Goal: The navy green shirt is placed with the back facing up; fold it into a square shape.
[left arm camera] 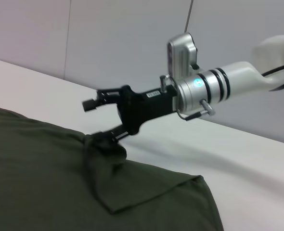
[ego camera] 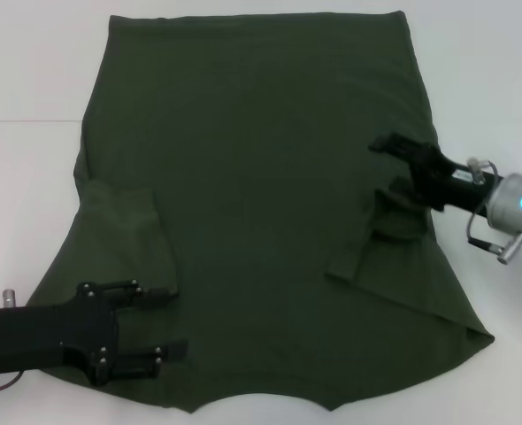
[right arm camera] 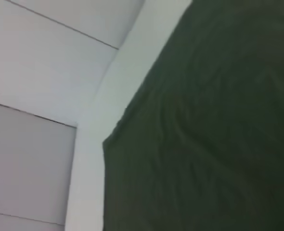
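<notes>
White table (ego camera: 31, 71): 1 navy green shirt (ego camera: 261, 177), 2 grippers — left gripper (ego camera: 168, 320), right gripper (ego camera: 387, 168).

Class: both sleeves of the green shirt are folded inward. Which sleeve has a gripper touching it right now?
The sleeve on the robot's right: the right gripper, open, has its lower finger on that bunched fold. The left gripper, also open, sits nearer the shirt's collar edge, below the left sleeve.

The navy green shirt (ego camera: 261, 186) is plain dark olive (no print); both tools are black.
</notes>
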Available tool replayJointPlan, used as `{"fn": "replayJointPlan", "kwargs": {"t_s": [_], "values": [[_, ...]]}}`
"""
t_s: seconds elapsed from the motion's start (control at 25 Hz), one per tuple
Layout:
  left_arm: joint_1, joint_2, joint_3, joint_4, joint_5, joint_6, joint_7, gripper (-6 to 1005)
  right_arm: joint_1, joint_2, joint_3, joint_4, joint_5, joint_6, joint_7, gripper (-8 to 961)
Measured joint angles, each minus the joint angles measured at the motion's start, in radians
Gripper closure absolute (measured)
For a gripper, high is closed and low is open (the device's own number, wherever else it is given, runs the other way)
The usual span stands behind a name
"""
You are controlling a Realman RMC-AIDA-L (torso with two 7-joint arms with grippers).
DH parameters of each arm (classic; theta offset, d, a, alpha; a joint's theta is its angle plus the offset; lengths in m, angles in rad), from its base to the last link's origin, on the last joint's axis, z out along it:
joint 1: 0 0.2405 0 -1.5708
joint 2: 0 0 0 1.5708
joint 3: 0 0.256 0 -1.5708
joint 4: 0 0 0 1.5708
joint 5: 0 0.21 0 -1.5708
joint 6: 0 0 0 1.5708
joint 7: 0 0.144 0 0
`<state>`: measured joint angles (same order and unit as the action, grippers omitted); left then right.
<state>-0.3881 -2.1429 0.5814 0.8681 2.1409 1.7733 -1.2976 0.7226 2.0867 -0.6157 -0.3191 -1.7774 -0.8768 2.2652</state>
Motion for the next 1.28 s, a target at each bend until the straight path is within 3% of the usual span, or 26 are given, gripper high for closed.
{"fn": "replayJointPlan", "kwargs": {"t_s": [0.44, 0.64, 0.8, 1.04, 1.28], "values": [[0.005, -0.001, -0.001, -0.002, -0.005, 0.0, 0.0, 247, 0.067, 0.006, -0.02, 0.009, 0.044, 0.006, -0.094, 8], [0.007, 0.002, -0.022, -0.025, -0.035, 0.005, -0.002, 246, 0.046, -0.003, -0.02, -0.01, 0.044, -0.129, -0.26, 8], [0.003, 0.015, -0.058, -0.076, -0.065, 0.012, -0.007, 246, -0.015, -0.013, -0.048, -0.068, 0.036, -0.269, -0.422, 8], [-0.004, 0.03, -0.102, -0.143, -0.078, 0.013, -0.025, 247, -0.162, -0.029, -0.113, -0.203, 0.028, -0.466, -0.624, 7], [-0.002, 0.027, -0.103, -0.145, -0.079, 0.027, -0.062, 246, -0.251, -0.027, -0.123, -0.238, -0.027, -0.533, -0.733, 7]]}}
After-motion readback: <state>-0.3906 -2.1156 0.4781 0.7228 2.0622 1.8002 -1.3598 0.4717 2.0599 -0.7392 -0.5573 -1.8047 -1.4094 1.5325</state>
